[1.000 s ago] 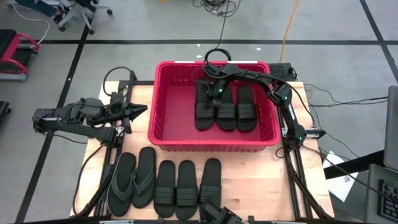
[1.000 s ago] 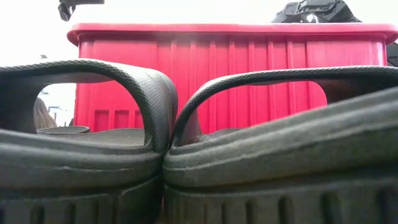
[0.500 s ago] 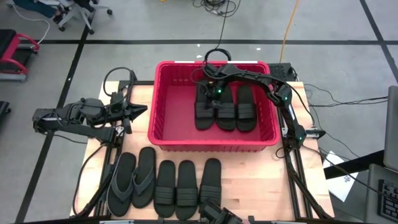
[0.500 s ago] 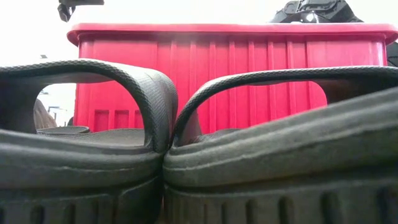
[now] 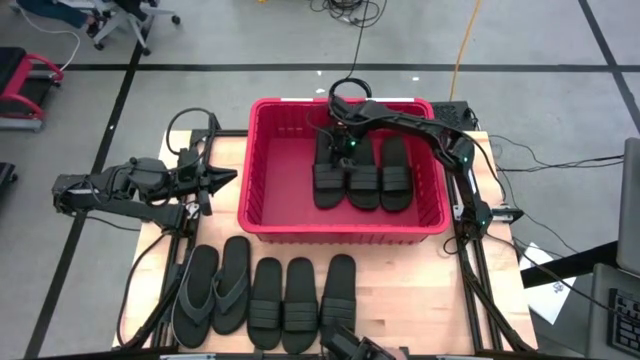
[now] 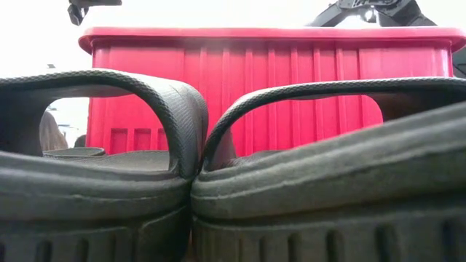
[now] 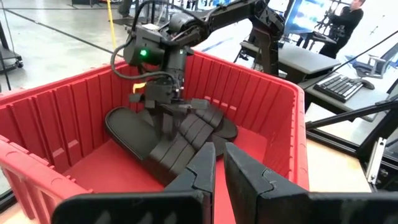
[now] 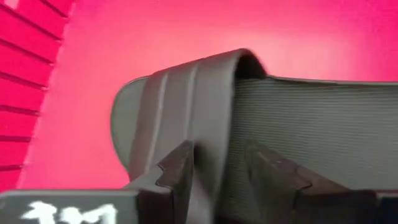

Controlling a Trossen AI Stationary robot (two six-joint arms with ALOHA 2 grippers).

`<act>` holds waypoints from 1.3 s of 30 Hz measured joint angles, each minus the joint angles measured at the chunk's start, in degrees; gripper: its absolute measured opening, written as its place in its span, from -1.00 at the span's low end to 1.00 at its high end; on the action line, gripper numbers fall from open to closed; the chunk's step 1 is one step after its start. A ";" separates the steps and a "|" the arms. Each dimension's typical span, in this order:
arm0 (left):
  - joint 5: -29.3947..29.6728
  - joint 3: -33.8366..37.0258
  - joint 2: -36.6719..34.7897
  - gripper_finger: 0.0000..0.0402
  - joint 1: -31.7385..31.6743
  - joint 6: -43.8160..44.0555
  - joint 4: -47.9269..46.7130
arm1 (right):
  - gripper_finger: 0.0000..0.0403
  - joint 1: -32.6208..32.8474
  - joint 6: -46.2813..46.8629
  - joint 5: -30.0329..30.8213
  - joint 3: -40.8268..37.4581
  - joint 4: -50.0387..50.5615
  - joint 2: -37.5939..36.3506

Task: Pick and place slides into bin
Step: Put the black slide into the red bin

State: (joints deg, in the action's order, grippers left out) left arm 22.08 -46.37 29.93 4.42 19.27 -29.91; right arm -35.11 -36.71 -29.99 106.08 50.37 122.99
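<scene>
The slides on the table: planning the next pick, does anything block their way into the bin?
Nothing visible does. Three slides lie in a row just outside the bin's near wall, and its left half is bare. Three slides fill the right half, the right end effector over them.

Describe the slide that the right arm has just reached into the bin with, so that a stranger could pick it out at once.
Find the red bin at the table's far side. Three black slides lie in it; take the leftmost slide, under the right gripper. Unlike its neighbours, bare bin floor lies on its left.
</scene>
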 joint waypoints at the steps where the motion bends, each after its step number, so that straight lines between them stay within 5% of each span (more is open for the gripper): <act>1: -0.02 0.00 0.01 -0.84 0.00 0.00 -0.01 | -0.31 -0.01 0.00 0.38 0.00 -0.10 -0.52; 16: -1.15 0.00 -0.01 -0.84 0.01 -0.98 -0.01 | -0.40 0.54 1.55 -3.77 -0.01 -0.74 -2.80; 21: -1.17 0.00 -0.01 -0.84 0.01 -0.96 -0.01 | -0.33 1.03 1.60 0.07 -0.02 -0.33 -2.79; 31: -1.17 0.00 0.00 -0.84 -0.01 -0.81 -0.01 | -0.10 1.25 1.94 -3.13 -0.13 -0.49 -2.79; 39: -1.17 0.00 -0.02 -0.84 -0.01 -0.83 -0.01 | -0.02 1.38 5.93 -0.45 -6.50 -5.05 -2.79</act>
State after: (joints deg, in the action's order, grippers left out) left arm 20.91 -46.37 29.91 4.41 18.44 -29.91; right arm -33.73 -30.78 -30.44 99.58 45.32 120.20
